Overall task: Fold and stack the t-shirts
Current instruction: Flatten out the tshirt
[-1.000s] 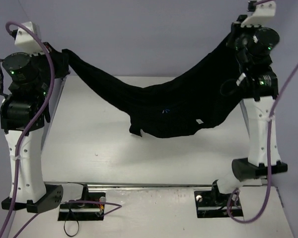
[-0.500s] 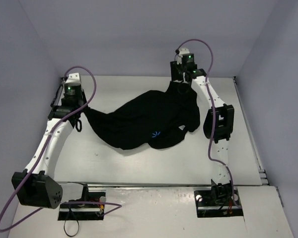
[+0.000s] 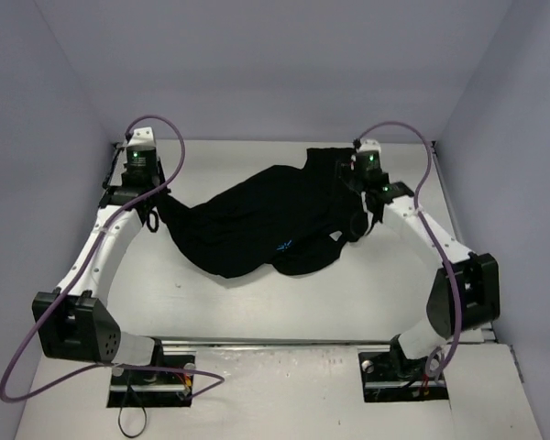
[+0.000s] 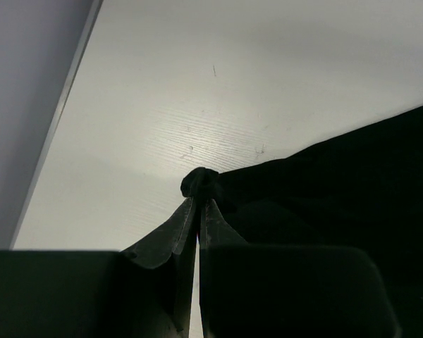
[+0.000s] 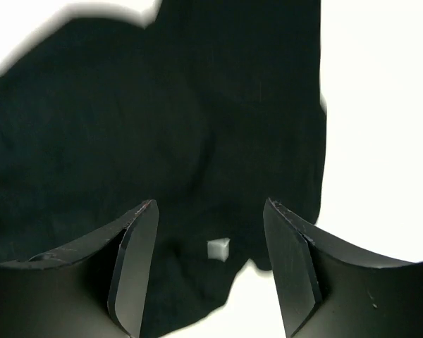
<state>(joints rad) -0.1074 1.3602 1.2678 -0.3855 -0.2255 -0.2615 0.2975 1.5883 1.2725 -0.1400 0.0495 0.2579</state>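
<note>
Rumpled on white worktop (image 3: 257, 302): soft black fabric t-shirt (image 3: 257, 220). My left jaws are clamped on its left edge; right jaws gape empty above it. Right should grab a corner, then both draw it taut.

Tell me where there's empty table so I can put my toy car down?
Best spot: the bare table strip between the t-shirt and the arm bases. A thinner bare strip runs between the shirt and the back wall. The middle is crowded: the shirt sprawls there, pinched by the left gripper, with the open right gripper over it.
</note>
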